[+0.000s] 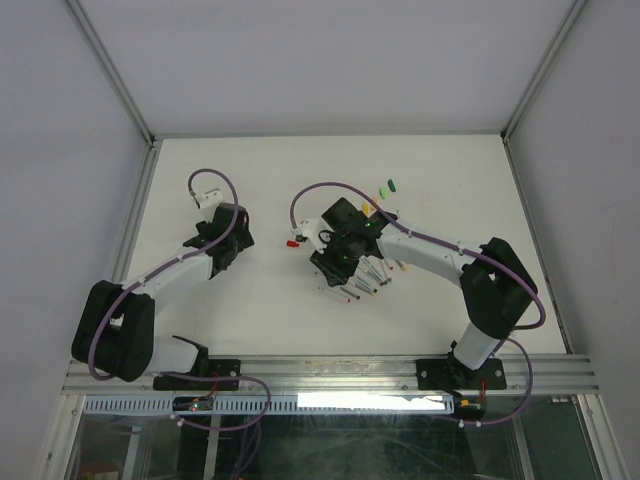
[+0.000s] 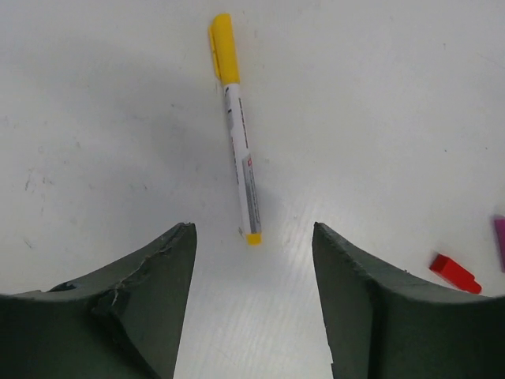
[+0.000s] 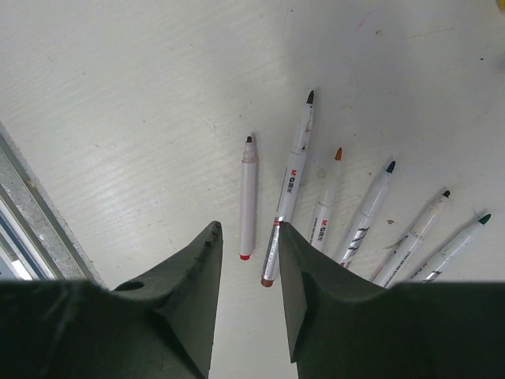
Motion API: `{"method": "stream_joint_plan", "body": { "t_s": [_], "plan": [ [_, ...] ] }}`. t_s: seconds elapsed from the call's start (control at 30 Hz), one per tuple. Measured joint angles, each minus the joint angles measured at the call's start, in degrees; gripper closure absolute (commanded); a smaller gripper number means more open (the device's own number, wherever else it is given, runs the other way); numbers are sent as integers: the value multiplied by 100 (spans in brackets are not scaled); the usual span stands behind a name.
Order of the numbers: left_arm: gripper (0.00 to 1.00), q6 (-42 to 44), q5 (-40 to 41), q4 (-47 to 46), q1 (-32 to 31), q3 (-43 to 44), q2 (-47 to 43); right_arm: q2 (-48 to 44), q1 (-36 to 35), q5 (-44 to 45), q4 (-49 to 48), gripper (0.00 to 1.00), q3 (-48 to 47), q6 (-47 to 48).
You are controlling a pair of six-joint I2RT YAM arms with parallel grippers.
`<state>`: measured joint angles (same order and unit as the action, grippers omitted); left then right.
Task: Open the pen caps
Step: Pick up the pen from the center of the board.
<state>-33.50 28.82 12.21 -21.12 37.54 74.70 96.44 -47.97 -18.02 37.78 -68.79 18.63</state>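
- The left gripper [image 2: 252, 229] is hovering over the surface [image 2: 379, 95], jaws apart and empty.
- A yellow cap [image 2: 223, 47] is sitting on its pen [image 2: 245, 166] just ahead, with a loose red cap [image 2: 455, 273] lying nearby.
- The right gripper [image 3: 248, 227] is hanging above uncapped pens [image 3: 249, 197], jaws slightly apart and clamping nothing.

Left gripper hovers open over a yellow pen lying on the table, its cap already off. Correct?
No. The yellow pen still wears its yellow cap, as the left wrist view shows; the left gripper does hover open over it.
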Motion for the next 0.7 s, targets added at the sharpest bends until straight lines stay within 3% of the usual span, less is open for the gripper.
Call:
{"method": "stream_joint_plan", "body": {
  "t_s": [0.2, 0.47, 0.7],
  "plan": [
    [49, 157, 24, 118, 444, 658, 857, -2, 9, -31, -2, 63, 2, 2],
    [64, 396, -216, 153, 809, 1362, 1934, -7, 11, -48, -2, 63, 2, 2],
    [68, 459, -367, 184, 848, 1432, 2181, -7, 11, -50, -2, 63, 2, 2]
  ]
}}
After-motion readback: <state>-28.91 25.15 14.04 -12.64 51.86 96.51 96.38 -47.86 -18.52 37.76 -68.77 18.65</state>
